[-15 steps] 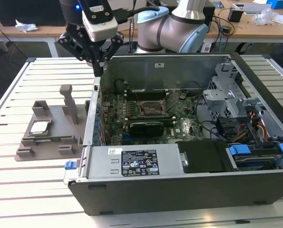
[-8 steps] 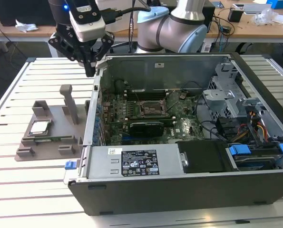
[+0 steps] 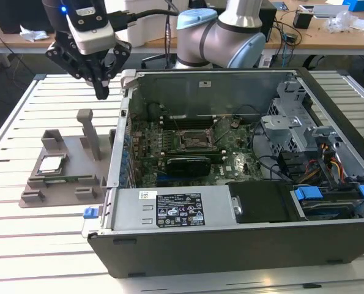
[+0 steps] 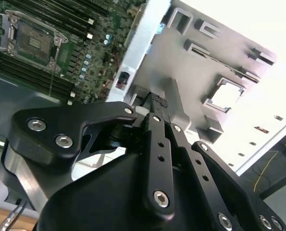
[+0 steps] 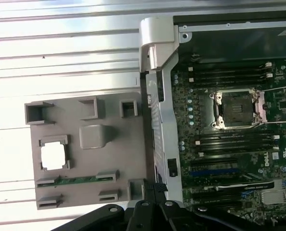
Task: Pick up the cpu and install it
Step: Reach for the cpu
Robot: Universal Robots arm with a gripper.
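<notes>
Silvery metal cpu [image 3: 51, 164], matt grey plastic tray [image 3: 78, 162], seemingly matt black claw [image 3: 102, 92].

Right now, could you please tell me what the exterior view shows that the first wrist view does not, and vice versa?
The exterior view adds the robot arm, the power supply, the drive bay and the desks behind. The first wrist view adds a straight-down look at the cpu's whole square top. Both share the cpu lying in the grey tray, the motherboard socket and the shut, empty claw.
</notes>
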